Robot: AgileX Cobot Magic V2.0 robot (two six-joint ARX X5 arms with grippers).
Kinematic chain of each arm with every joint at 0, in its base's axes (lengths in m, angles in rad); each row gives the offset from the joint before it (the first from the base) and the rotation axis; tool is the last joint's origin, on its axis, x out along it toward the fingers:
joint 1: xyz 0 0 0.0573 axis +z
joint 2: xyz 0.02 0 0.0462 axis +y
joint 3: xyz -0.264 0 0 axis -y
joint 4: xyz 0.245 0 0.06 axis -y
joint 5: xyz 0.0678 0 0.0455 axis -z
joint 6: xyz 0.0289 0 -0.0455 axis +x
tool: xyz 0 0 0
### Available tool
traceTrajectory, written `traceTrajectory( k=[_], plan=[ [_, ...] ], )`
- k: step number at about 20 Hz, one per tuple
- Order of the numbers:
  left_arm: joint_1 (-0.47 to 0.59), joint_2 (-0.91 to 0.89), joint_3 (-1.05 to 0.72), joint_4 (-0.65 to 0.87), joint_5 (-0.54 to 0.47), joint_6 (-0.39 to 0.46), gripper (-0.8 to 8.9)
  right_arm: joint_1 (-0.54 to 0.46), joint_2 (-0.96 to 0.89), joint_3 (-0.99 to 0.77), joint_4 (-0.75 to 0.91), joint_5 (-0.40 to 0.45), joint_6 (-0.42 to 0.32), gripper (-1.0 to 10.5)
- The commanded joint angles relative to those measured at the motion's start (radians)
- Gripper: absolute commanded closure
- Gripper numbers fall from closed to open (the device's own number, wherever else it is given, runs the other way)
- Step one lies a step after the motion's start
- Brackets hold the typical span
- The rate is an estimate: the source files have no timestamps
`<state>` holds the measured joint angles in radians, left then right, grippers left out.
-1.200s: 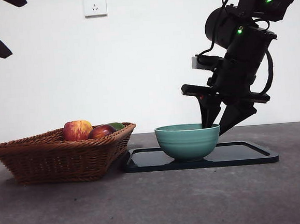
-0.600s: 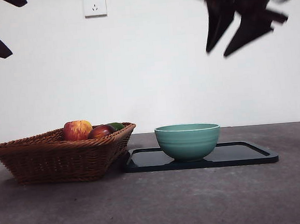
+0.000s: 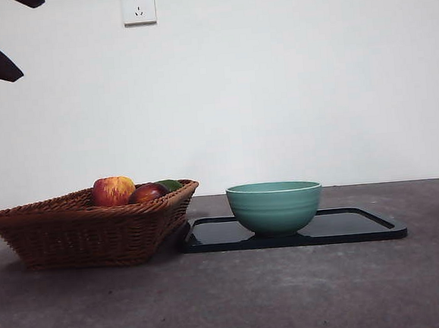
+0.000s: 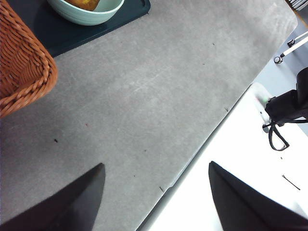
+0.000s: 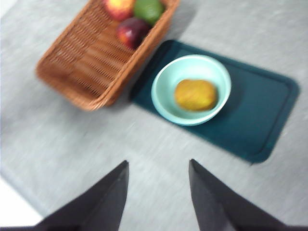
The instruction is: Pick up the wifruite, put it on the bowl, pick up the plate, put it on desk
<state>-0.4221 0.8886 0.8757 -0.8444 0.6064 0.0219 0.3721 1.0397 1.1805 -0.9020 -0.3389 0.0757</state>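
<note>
one wifruite sits inside the one teal bowl on the single dark plate on the desk, three fruits in the one wicker basket to its left, left gripper and right gripper both part open, high above.

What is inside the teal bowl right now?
The bowl holds the ochre-brown wifruite, seen in the right wrist view. In the front view the bowl's wall hides it. Under the fruit cannot be seen.
</note>
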Motion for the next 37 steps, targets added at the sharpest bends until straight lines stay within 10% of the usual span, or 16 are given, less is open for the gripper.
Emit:
traceTrajectory(
  k=[1, 13, 37],
  plan=[
    [-0.005, 0.006, 0.008, 0.007, 0.007, 0.020, 4.70, 0.006, -0.025, -0.037, -0.004, -0.037, -0.035, 7.5],
    [-0.005, 0.006, 0.008, 0.007, 0.007, 0.020, 4.70, 0.006, -0.295, -0.465, 0.218, -0.185, -0.069, 7.5],
    [-0.029, 0.028, 0.033, 0.150, -0.003, -0.065, 4.70, 0.006, -0.318, -0.481, 0.222, -0.186, -0.056, 7.5]
  ],
)
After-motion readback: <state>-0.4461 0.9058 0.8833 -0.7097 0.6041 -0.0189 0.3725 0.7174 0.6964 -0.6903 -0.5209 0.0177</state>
